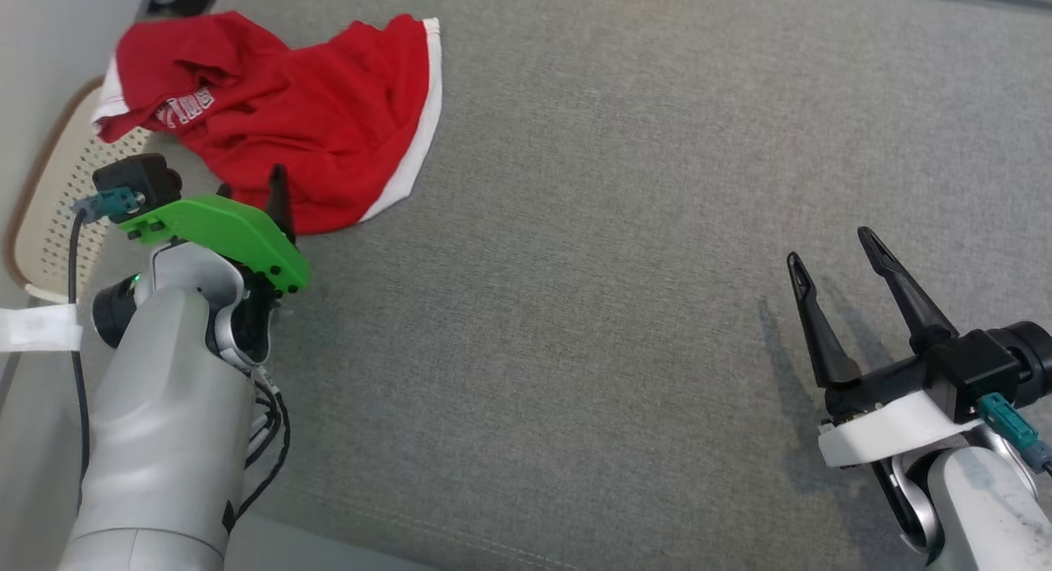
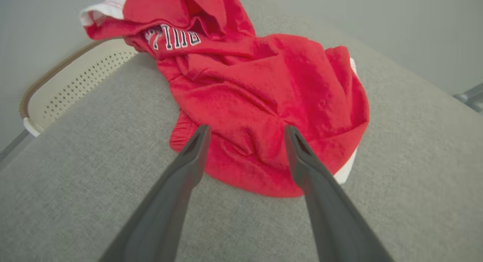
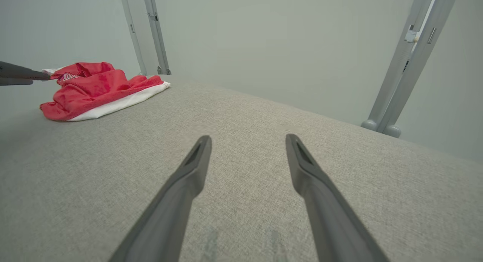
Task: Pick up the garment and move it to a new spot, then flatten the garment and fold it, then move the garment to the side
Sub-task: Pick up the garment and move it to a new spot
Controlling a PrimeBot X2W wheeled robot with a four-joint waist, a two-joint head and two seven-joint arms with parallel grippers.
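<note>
The garment point(image 1: 312, 119) is red with white trim and white lettering, and lies crumpled at the far left corner of the grey fabric surface point(image 1: 616, 267). My left gripper point(image 1: 251, 189) hovers at its near edge. In the left wrist view the left gripper point(image 2: 246, 129) is open, its fingertips over the near folds of the garment point(image 2: 245, 85) with nothing between them. My right gripper point(image 1: 830, 246) stands open over bare fabric at the lower right, far from the cloth. The right wrist view shows the right gripper point(image 3: 248, 137) empty and the garment point(image 3: 94, 92) far off to the left.
A cream perforated basket with a brown rim sits just past the surface's left edge, under the garment's corner. Metal frame posts point(image 3: 407, 58) stand beyond the far side. The surface's front edge runs along the lower left of the head view.
</note>
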